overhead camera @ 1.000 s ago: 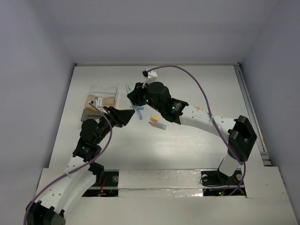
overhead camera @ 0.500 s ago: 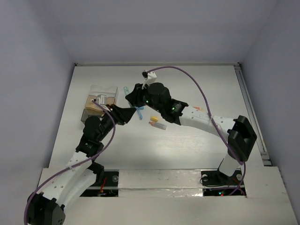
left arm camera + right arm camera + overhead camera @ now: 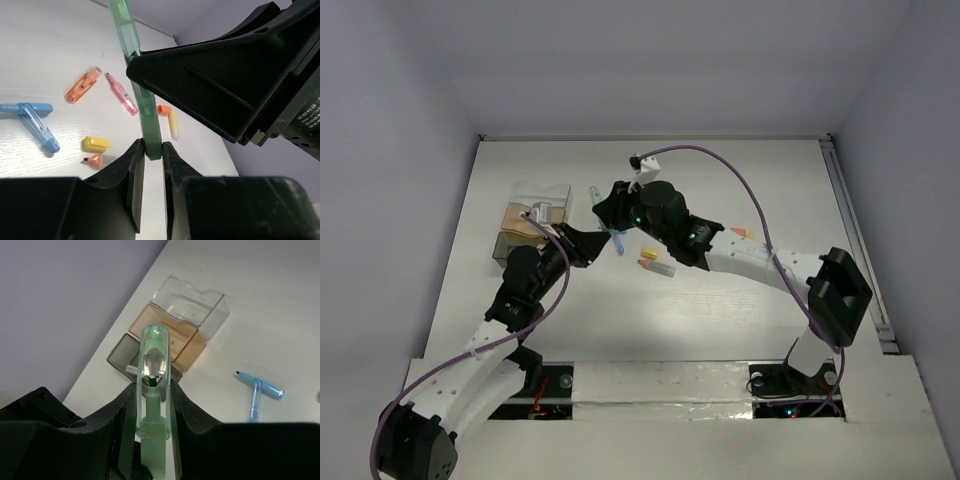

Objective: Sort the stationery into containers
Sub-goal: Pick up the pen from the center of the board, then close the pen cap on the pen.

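A green highlighter [image 3: 141, 100] is held between both grippers above the table. My left gripper [image 3: 152, 150] is shut on its body end. My right gripper [image 3: 152, 390] is shut on its clear green cap [image 3: 154, 357], which covers the tip. In the top view the left gripper [image 3: 590, 243] and the right gripper [image 3: 607, 210] meet just right of the containers [image 3: 535, 215]: a clear box [image 3: 192, 307], a tan one [image 3: 165, 337] and a grey one [image 3: 125, 357]. Loose on the table lie orange [image 3: 82, 86], pink [image 3: 121, 93], blue [image 3: 35, 122] and yellow [image 3: 96, 144] pieces.
A blue pen with a cap beside it [image 3: 259, 392] lies right of the containers. A yellow-and-orange highlighter [image 3: 171, 120] and a small orange tip piece [image 3: 94, 160] lie nearby. Yellow pieces [image 3: 655, 262] sit under the right arm. Walls enclose the table on three sides.
The left arm has moved a little to the right and its forearm has swung. The right gripper has shifted slightly. It stays shut on the green highlighter, and the left gripper has just closed on it.
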Controlling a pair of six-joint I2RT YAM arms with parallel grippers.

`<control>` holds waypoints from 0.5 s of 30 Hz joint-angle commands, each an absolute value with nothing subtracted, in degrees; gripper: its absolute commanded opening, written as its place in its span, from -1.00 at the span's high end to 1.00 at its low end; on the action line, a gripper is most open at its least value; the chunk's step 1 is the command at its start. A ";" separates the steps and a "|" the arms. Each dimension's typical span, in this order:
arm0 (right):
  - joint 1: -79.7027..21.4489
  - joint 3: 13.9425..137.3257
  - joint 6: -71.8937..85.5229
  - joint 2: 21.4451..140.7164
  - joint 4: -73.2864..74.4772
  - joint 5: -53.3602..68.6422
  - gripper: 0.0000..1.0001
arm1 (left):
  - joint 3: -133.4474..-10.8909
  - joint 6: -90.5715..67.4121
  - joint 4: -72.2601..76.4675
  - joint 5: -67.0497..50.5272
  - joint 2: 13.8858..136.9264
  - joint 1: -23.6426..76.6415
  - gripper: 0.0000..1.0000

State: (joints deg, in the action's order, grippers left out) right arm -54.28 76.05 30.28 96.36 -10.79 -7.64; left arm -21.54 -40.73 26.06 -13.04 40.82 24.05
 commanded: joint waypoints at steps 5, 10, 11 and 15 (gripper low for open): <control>-54.67 72.34 30.85 89.92 -12.83 -6.33 0.47 | -21.53 -37.97 28.30 -10.72 39.46 24.96 1.00; -52.12 69.96 32.60 85.61 -11.69 0.43 -0.24 | -21.62 -36.04 25.58 -10.72 37.36 27.06 1.00; -51.60 69.61 32.96 85.08 -11.78 2.70 -0.30 | -21.80 -35.69 24.97 -10.72 36.92 27.07 1.00; -50.98 68.82 33.31 83.15 -10.20 8.34 -0.55 | -23.11 -34.19 20.75 -10.90 34.63 29.00 1.00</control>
State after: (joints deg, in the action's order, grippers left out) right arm -51.66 69.25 32.40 85.71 -9.98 2.13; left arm -21.52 -36.67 21.89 -11.29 36.53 27.86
